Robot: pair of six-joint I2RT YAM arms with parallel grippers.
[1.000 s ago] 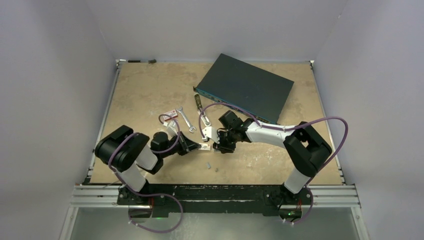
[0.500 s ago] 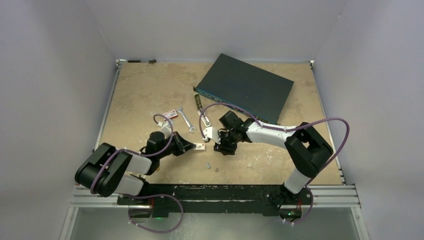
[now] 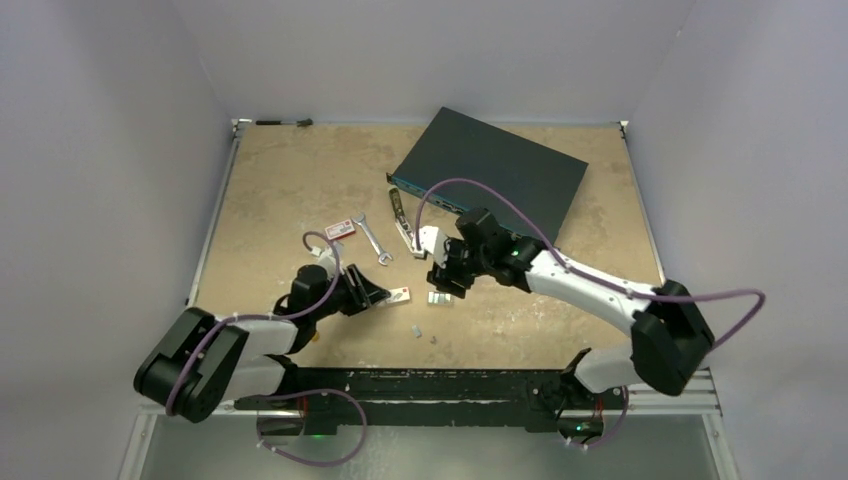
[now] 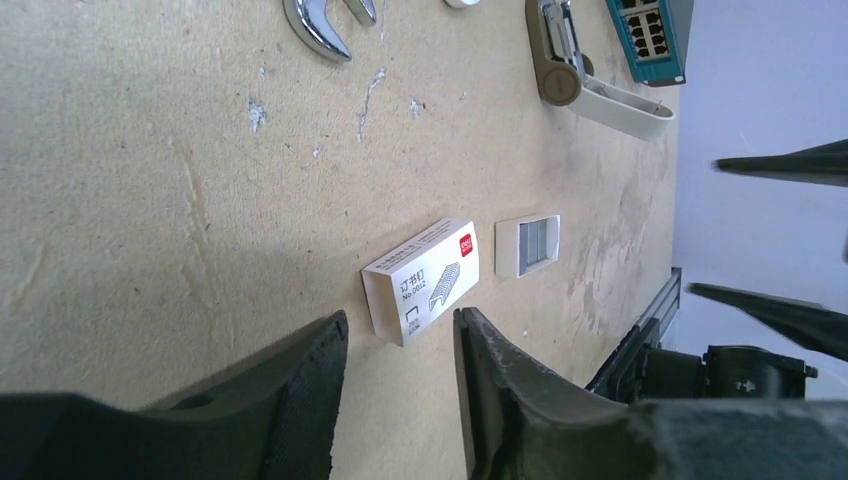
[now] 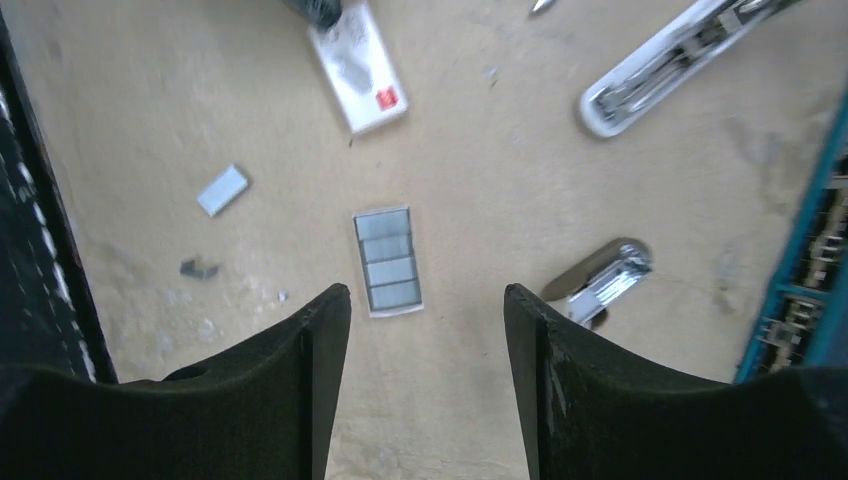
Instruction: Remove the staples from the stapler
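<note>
Slim grey-green desk stapler (image 5: 680, 55) lies hinged open, metal channel exposed, just beside near-left corner of dark flat network switch (image 3: 500, 170). Tiny silvery-grey staple strip (image 5: 222, 190) lies loose, well apart from switch, nearer arms. Right gripper (image 5: 425, 300) spread wide, empty. Left gripper (image 4: 400, 320) slightly parted, holding nothing. Unloading seems largely done; cannot tell whether channel is fully emptied.

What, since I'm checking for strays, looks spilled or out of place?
A staple strip and a darker scrap lie loose on the table, apart from the white tray of strips.
</note>
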